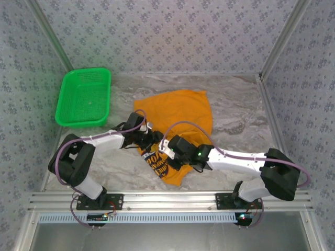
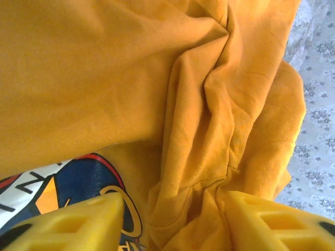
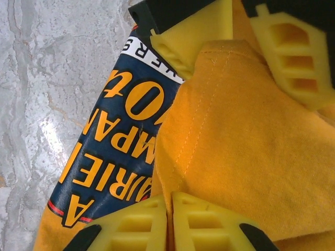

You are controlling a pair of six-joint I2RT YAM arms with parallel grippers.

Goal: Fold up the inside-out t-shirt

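Observation:
The orange-yellow inside-out t-shirt [image 1: 178,110] lies crumpled mid-table, its dark blue printed graphic [image 1: 156,159] turned up at the near left end. My left gripper [image 1: 150,138] sits over that end. In the left wrist view its jaws stand open [image 2: 174,201], straddling a bunched ridge of the shirt [image 2: 104,78] beside the graphic [image 2: 68,180]. My right gripper [image 1: 166,151] is close by; in the right wrist view it [image 3: 169,198] is shut on a stitched hem of the shirt [image 3: 251,146], next to the lettered graphic [image 3: 115,130]. The left gripper's yellow fingers [image 3: 183,42] appear just beyond.
A green plastic mesh basket [image 1: 84,97] stands at the far left. The marble tabletop [image 1: 235,104] lies bare to the right of the shirt. Patterned walls close in three sides, and a metal rail [image 1: 167,201] runs along the near edge.

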